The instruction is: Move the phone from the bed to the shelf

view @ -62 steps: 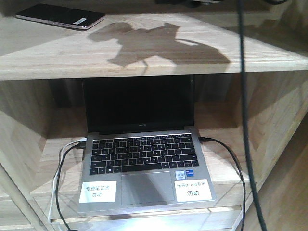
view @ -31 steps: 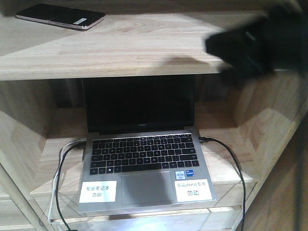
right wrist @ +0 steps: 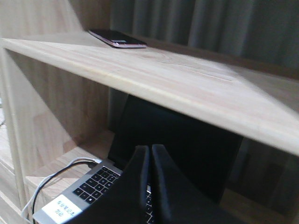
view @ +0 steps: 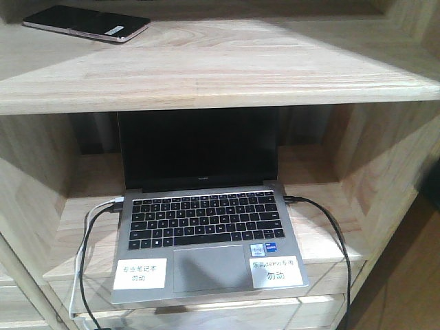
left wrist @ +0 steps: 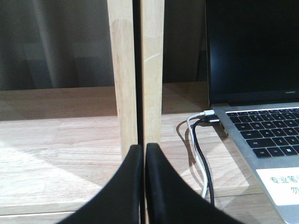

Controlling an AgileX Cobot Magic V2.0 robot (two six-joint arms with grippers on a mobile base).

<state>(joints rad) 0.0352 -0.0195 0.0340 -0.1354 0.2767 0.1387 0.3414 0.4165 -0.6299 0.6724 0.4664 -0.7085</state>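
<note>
The phone (view: 86, 23), a thin black slab with a pinkish edge and a small white sticker, lies flat at the back left of the pale oak shelf (view: 227, 69). The right wrist view shows the phone (right wrist: 117, 38) far off on the shelf (right wrist: 187, 84), up and to the left of my right gripper (right wrist: 150, 149), which is shut and holds nothing. My left gripper (left wrist: 138, 148) is shut and empty too, low in front of a wooden upright (left wrist: 135, 70) on the lower board. The bed is out of view. Only a dark blur of my right gripper appears in the front view, at the right edge.
An open grey laptop (view: 206, 234) with white labels stands on the lower board under the shelf. Black and white cables (view: 86, 254) run from its left side, and a black cable (view: 330, 227) from its right. Wooden side walls enclose the compartment.
The arm and its shadow, over the shelf's right part before, have left it; a dark part of the arm still shows at the right edge of the front view. The phone lies in the same spot throughout.
</note>
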